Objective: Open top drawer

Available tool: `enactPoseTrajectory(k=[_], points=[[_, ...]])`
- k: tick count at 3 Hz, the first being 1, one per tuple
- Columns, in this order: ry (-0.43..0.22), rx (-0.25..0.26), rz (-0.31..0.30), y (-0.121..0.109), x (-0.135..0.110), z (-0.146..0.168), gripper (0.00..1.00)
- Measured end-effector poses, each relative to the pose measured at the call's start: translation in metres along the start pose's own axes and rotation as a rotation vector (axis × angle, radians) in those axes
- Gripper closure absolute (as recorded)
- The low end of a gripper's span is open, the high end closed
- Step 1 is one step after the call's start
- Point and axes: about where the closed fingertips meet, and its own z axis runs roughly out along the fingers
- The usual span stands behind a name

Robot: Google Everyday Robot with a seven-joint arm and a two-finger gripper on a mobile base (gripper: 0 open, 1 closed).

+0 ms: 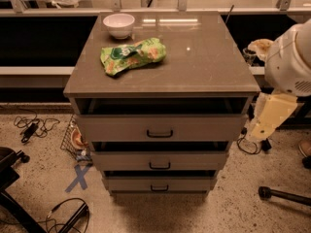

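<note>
Top drawer (116,128) sits partly out beneath the desk (204,57) top; gripper (269,118) hangs right of it, fully open; I would hook the black handle (160,133) centrally and pull straight.

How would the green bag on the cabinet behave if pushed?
The bag looks crumpled, so probably floppy and light. Lying flat on the smooth cabinet, it would likely slide, not roll. The end effector hangs right of the cabinet.

Grey-brown top drawer (160,127) stands partly open; hand (256,131) right of it.
</note>
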Motion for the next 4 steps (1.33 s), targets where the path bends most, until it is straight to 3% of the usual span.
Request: enactPoseTrajectory(k=[1, 2, 3, 4], points=[[-0.012, 0.053, -0.044, 0.017, -0.014, 0.057, 0.0], [-0.009, 0.053, -0.047, 0.018, -0.015, 0.058, 0.0], [0.032, 0.064, -0.057, 0.026, -0.011, 0.091, 0.0], [0.091, 0.088, -0.086, 0.037, 0.0, 0.152, 0.0]])
